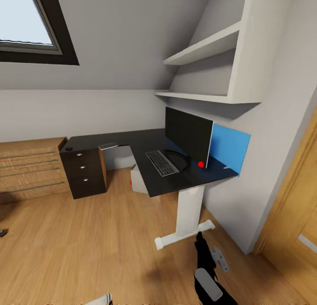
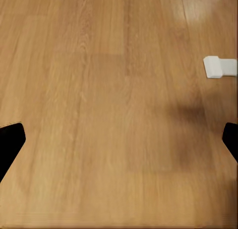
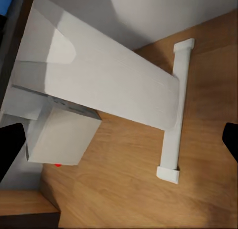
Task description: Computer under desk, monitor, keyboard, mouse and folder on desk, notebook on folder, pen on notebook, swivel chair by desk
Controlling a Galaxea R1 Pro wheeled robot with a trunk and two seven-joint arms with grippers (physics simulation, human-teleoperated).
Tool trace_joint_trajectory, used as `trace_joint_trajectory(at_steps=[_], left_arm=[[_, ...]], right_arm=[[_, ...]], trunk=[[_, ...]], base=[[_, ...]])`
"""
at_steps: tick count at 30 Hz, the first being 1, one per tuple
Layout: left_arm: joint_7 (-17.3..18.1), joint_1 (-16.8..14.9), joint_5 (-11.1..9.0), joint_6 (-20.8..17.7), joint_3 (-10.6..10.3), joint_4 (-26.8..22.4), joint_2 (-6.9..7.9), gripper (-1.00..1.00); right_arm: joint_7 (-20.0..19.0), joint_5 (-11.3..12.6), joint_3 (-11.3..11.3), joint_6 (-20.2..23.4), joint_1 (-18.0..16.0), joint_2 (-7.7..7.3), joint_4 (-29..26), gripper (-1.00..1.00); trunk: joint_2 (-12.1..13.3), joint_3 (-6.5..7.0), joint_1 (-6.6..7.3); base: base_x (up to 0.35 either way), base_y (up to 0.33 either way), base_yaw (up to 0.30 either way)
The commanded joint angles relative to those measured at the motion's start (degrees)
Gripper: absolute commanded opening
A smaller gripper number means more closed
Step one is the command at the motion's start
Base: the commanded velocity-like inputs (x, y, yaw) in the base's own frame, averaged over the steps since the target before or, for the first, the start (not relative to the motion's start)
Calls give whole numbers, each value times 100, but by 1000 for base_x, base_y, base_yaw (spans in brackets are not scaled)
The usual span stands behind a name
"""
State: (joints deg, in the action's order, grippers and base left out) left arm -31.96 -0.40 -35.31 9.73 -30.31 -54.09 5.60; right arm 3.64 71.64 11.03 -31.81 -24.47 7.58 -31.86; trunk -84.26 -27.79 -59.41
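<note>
Sitting in the corner under the sloped ceiling, the desk point(image 1: 149, 146) is the reference here: black L-shaped top, white pedestal leg point(image 1: 188, 210) with a flat white foot point(image 1: 182, 234) on the wood floor point(image 1: 88, 247). The monitor point(image 1: 187, 135) stands upright on the desk's right wing, close to the blue wall panel point(image 1: 230, 148) behind it. The keyboard point(image 1: 161, 162) lies flat on the desk just in front of the monitor stand, near the front edge. The computer point(image 1: 138, 179) is on the floor under the desk, left of the leg, pale grey with a red light; right wrist view shows it point(image 3: 59, 137) beside the leg point(image 3: 99, 75). The desk's dark drawer block point(image 1: 83, 172) with silver knobs is at the far left end, touching a light wood drawer unit point(image 1: 31, 168). Two white wall shelves point(image 1: 207, 47) hang above the desk. Right gripper point(image 1: 206, 247) is low, near the desk foot, fingers spread wide in the right wrist view point(image 3: 119, 144). Left gripper point(image 2: 119, 139) points at bare floor, fingers spread, the foot's white end point(image 2: 218, 66) at the edge of that view.
</note>
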Motion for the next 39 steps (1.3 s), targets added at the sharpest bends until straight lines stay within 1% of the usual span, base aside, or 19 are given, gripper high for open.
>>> trace_joint_trajectory(at_steps=[1,4,6,7,9,10,11,15,18,21,25,29,39], left_arm=[[-29,-4,-65,37,-28,-14,6,100],[-30,-4,-73,31,-28,-29,4,100],[-30,-4,-79,27,-25,-31,4,100],[-30,-4,-83,23,-23,-23,6,100],[-27,-4,-88,3,-23,21,8,100],[-25,-4,-92,-59,-25,111,4,100],[-24,-4,-93,-117,-24,169,-2,100],[-20,-1,-96,-531,-18,401,-40,100],[-21,2,-102,-914,-14,525,-74,100],[-21,3,-104,-1170,-6,593,-93,100],[-15,4,-106,-1351,3,652,-106,100],[-9,4,-107,-1407,6,742,-110,100],[-4,5,-96,-1419,7,846,-112,100]], right_arm=[[38,12,46,-29,-3,-24,88,100],[40,-81,92,-8,-4,-102,404,100],[47,-248,176,4,-4,-168,632,100],[59,-504,309,15,-5,-229,857,100],[68,-815,465,22,-5,-278,1070,100],[72,-1135,608,29,-5,-312,1259,100],[71,-1287,665,32,-5,-324,1347,100],[56,-1796,809,37,-4,-352,1693,100],[48,-2065,858,21,-4,-361,1923,100],[45,-2220,883,-2,-2,-360,2107,100],[37,-2333,910,-19,2,-338,2406,100],[32,-2377,937,-19,3,-319,2617,100],[31,-2408,956,0,4,-316,2719,100]], trunk=[[38,13,25],[158,67,91],[239,103,135],[279,121,157],[359,157,200],[399,175,222],[439,193,244],[599,265,332],[720,319,398],[840,372,464],[1001,444,552],[1161,516,640],[1562,696,859]], base=[[-159,-26,0],[-104,-17,0],[-59,-9,0],[-33,-5,0],[-24,-4,0],[-14,-2,0],[-11,-2,0],[-6,-1,0],[-3,0,0],[-1,0,0],[0,0,0],[0,0,0],[0,0,0]])
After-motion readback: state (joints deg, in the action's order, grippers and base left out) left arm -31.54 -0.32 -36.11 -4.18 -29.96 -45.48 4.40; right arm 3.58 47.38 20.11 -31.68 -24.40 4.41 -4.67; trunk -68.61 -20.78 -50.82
